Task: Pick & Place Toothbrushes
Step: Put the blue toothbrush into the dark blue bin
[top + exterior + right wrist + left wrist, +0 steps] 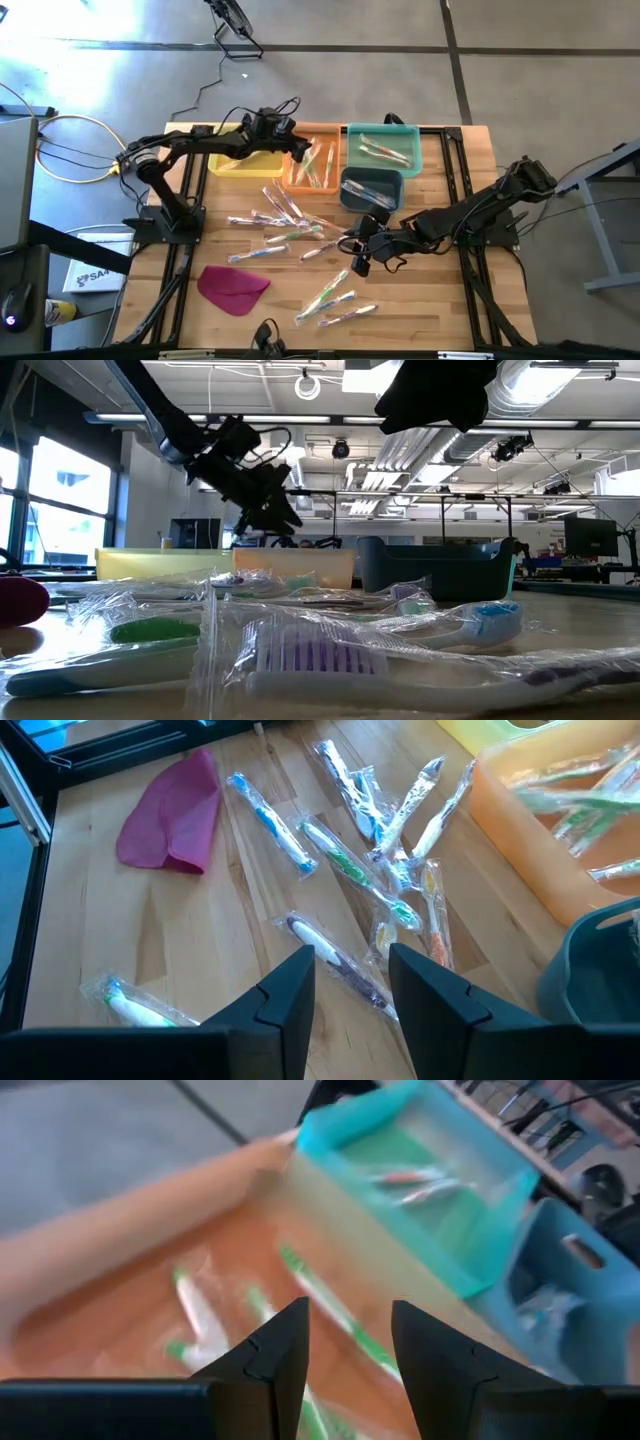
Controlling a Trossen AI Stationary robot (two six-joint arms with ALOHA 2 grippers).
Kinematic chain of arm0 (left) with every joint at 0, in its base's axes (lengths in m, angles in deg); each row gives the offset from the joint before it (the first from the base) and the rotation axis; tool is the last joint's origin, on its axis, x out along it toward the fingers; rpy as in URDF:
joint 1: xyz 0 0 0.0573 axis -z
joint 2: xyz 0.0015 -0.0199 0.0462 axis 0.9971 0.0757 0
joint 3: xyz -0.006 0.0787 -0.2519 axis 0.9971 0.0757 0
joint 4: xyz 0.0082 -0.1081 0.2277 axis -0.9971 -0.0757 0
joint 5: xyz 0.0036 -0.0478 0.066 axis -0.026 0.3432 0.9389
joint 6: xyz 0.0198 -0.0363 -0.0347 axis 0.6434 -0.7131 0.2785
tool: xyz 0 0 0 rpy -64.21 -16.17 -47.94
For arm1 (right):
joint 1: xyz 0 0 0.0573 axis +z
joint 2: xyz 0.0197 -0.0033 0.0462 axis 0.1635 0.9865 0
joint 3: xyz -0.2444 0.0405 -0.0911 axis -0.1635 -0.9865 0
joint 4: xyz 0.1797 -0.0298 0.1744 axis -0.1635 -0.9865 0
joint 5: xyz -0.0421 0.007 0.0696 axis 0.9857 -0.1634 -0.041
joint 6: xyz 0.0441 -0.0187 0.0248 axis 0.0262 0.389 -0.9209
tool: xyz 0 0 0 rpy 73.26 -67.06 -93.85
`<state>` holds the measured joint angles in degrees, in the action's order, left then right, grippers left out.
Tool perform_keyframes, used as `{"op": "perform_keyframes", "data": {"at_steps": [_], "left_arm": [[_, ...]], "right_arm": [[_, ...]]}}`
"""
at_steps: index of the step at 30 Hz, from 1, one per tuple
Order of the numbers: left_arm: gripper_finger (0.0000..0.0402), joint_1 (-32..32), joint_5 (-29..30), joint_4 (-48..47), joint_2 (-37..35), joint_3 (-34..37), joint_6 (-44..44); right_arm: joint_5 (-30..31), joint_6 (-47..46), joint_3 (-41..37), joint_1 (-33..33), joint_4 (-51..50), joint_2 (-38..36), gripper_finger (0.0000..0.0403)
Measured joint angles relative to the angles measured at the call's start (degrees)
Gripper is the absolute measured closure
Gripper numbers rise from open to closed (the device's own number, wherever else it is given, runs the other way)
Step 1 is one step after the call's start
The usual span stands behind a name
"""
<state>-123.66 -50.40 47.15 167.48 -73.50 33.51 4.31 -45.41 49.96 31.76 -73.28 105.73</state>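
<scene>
We see the left gripper (pixel 300 150) over the orange bin (pixel 312 182), fingers apart and empty. The right gripper (pixel 358 250), fingers apart, hovers above loose toothbrushes (pixel 285 222) on the table (pixel 420 300).

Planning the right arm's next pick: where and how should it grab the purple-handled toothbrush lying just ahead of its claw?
Grip the purple-handled toothbrush mid-handle, coming straight down with the right claw, fingers either side of the shaft. It lies flat on the table, and that stretch looks clear of the crossed pile.

Loose toothbrushes (pixel 285 225) crowd the table's (pixel 440 310) middle; bare wood lies near the magenta cloth (pixel 233 287).
</scene>
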Motion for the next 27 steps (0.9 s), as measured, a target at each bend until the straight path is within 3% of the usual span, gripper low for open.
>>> {"op": "perform_keyframes", "data": {"at_steps": [12, 27], "left_arm": [[0.0261, 0.99, 0.61, -4.20, -7.12, -0.05, 3.63], [0.0261, 0.99, 1.07, -10.36, -7.87, -0.03, 3.76]], "right_arm": [[0.02, 0.01, 0.00, -0.02, -0.01, 0.00, 0.0280], [4.52, 0.42, 0.00, 0.00, -0.01, 0.00, 0.0280]]}}
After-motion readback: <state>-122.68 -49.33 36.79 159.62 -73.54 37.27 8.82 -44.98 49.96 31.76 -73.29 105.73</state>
